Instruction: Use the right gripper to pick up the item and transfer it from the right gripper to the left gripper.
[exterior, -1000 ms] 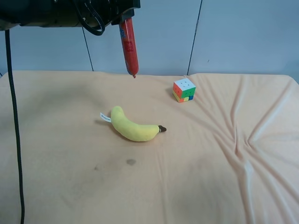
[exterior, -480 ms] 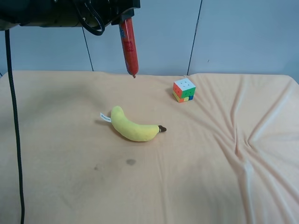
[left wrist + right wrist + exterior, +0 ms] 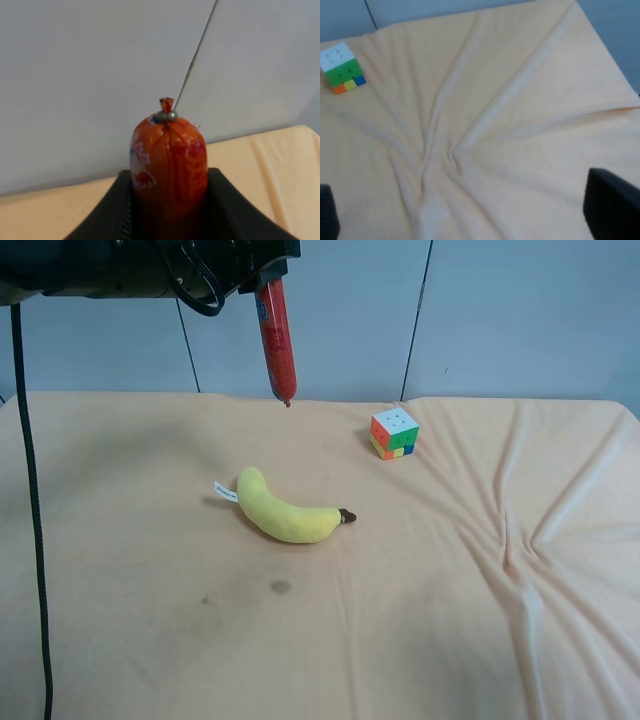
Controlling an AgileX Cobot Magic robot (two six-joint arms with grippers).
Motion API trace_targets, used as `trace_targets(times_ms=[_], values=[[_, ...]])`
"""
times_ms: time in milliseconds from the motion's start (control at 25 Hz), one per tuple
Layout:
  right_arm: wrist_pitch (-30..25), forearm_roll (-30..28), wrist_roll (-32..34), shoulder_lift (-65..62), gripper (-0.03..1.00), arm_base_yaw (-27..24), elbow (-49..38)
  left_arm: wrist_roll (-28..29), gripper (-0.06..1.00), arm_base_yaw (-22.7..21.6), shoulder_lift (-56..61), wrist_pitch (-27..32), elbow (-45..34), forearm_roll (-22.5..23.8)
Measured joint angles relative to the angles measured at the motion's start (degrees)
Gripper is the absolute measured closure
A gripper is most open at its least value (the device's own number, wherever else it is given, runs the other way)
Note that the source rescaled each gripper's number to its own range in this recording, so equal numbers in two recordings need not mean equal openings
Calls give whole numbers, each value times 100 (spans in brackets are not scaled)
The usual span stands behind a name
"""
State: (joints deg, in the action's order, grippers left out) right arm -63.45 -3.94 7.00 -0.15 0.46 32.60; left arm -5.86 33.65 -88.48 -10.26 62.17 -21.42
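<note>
Peach cloth (image 3: 150, 640) over the whole table in the exterior high view, rumpled into folds toward that view's right. Red item (image 3: 277, 340) hanging nearly upright from the left gripper (image 3: 262, 268) at the top edge, crimped lower tip well above the cloth and touching nothing. Clamped at its upper end between black fingers; looped black cables (image 3: 200, 285) beside the grip. Yellow plush banana (image 3: 285, 512) lying on the cloth below the item and nearer the camera, white tag at one end, dark stem tip at the other. Puzzle cube (image 3: 394, 432) resting apart from it, toward the back wall. No container anywhere on the cloth.

Right wrist view: wrinkled cloth (image 3: 510, 125) filling almost everything, puzzle cube (image 3: 342, 68) near one corner, white face up. Two dark fingertips (image 3: 612, 210) of the right gripper (image 3: 470, 215) at opposite edges, set wide apart, with only cloth between them.

Left wrist view: item (image 3: 169, 165) seen end-on, metal clip and crimped tip pointing up toward the camera, pinched on both sides by the black pads (image 3: 222, 200) of the left gripper (image 3: 169, 215). Pale wall panels behind, a strip of cloth (image 3: 270, 165) beyond.
</note>
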Motion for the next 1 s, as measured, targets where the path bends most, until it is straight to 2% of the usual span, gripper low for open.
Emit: trace_targets(times_ms=[680, 840, 1000], values=[[0, 0, -40, 0, -3, 0, 0, 0, 94, 0, 0, 31, 0, 0], [0, 0, -40, 0, -3, 0, 0, 0, 94, -196, 0, 445, 0, 75], [0, 0, -40, 0, -3, 0, 0, 0, 94, -635, 0, 1186, 0, 531]])
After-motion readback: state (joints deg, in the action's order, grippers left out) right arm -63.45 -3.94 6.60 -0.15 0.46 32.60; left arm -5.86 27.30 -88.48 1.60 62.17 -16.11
